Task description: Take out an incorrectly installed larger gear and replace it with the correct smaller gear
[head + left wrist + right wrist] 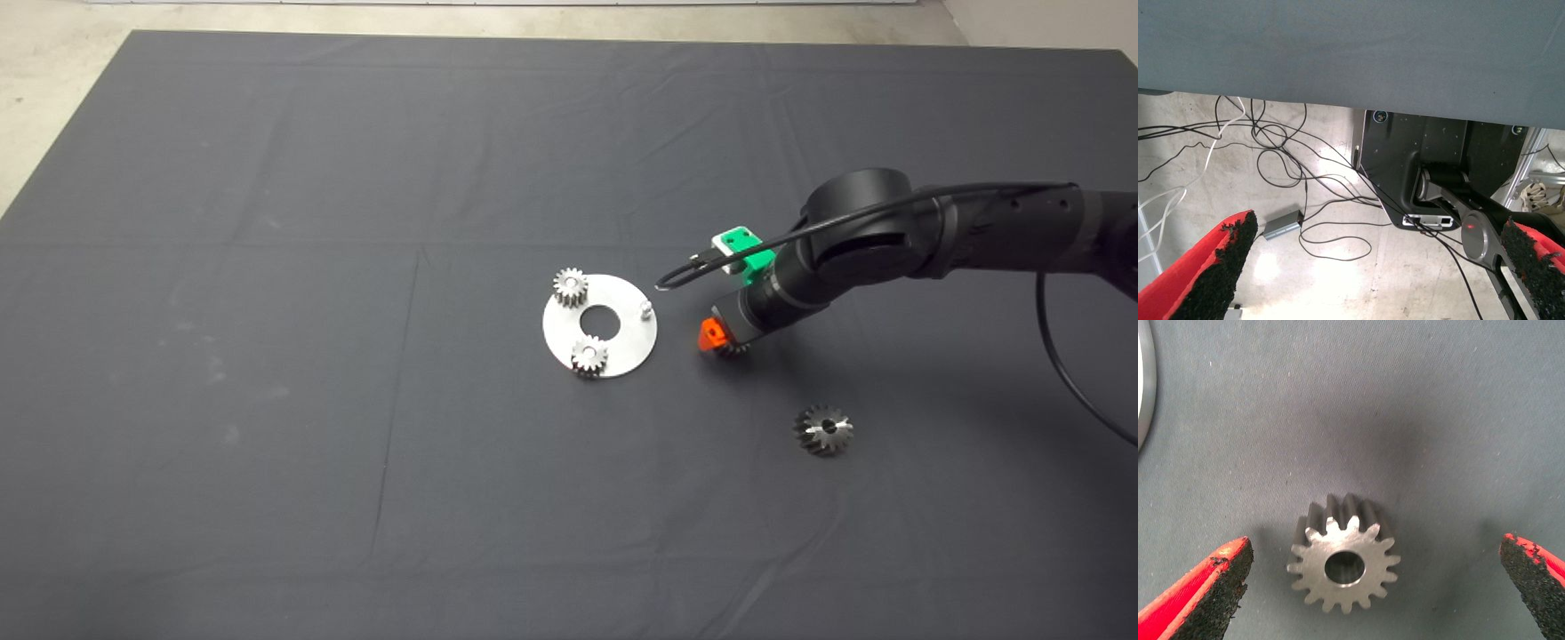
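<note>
Two fingers [1201,593] of the right gripper [1371,587] spread wide around the smaller gear [1342,565]. Steel looks heavy, slick; grip opposite teeth. Left gripper [1371,273] hangs open, idle.

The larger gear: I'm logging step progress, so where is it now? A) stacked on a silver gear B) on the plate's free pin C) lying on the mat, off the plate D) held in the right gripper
C: the larger gear lies alone on the mat, apart from the plate, whose pin stands bare.
</note>
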You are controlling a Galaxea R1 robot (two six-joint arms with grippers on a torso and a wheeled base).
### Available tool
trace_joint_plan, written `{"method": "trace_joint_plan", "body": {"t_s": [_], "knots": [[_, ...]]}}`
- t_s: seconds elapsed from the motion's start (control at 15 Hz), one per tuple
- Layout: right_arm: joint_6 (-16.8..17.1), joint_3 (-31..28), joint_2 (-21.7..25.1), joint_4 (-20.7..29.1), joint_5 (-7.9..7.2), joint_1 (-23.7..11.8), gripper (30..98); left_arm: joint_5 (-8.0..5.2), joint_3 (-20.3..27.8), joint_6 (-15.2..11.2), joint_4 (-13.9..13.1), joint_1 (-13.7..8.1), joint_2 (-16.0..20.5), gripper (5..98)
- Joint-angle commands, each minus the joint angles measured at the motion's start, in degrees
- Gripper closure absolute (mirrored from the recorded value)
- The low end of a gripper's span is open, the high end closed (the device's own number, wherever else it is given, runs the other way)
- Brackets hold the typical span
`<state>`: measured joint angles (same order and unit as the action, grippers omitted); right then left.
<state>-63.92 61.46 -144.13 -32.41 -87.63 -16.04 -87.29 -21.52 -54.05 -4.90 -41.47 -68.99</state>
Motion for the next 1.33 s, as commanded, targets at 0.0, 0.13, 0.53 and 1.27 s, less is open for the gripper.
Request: {"method": "trace_joint_plan", "body": {"t_s": [0.0,0.13,0.53,1.27], "knots": [[-0.07,0.13,-0.15,-2.83,-5.89,-1.01,30.8,-1.57,0.61,0.0,-0.81,-0.1,0.2,9.3],[-0.16,0.13,-0.15,-2.83,-5.89,-1.01,30.8,-1.57,0.61,0.0,-0.81,-0.1,0.12,9.3],[-0.42,0.22,-0.24,-2.74,-6.04,-0.92,30.8,-1.57,0.61,0.0,-0.81,-0.1,0.12,9.3],[-0.51,2.06,-0.68,-2.13,-6.15,-0.84,30.8,-1.49,0.61,0.0,-0.81,-0.1,0.12,9.3]]}}
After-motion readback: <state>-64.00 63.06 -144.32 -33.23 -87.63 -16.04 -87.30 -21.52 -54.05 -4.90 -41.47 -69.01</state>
